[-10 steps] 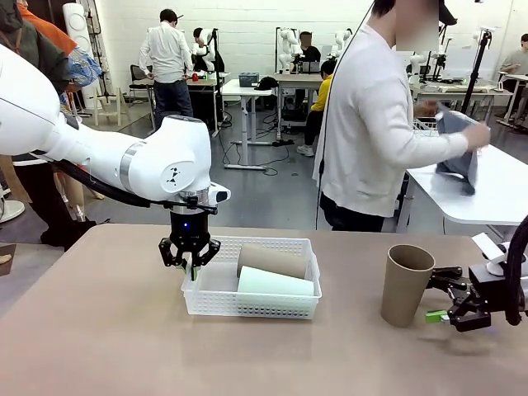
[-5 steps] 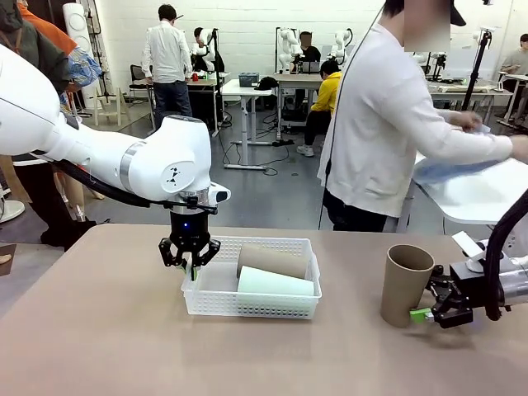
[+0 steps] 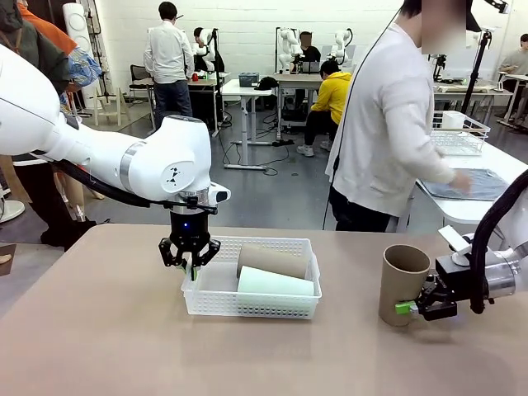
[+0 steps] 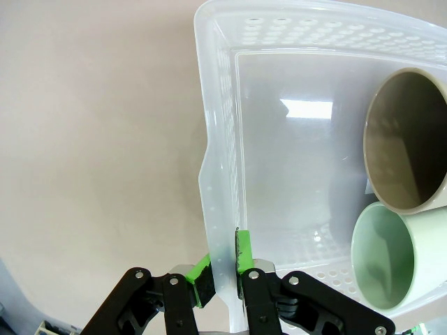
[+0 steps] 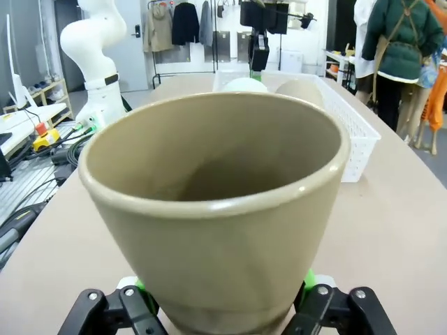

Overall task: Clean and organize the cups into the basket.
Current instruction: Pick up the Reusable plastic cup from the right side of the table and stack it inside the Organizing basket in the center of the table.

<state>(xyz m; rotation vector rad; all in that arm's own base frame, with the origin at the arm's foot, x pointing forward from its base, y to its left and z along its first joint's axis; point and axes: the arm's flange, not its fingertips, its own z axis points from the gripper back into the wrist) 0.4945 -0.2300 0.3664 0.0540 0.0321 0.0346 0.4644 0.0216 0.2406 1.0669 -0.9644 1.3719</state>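
- The basket [image 3: 247,304] sits on the table [image 3: 99,346], left of centre.
- In its right half, the front cup [image 3: 276,285] lies before the rear cup [image 3: 272,261].
- The upright cup [image 3: 403,285] stands well right.

The beige worktop [image 3: 99,330] fills the lower half of the front view. A white lattice basket [image 3: 247,304] sits on it at lower centre. A tan cup [image 3: 403,285] stands upright at lower right, well apart from it.
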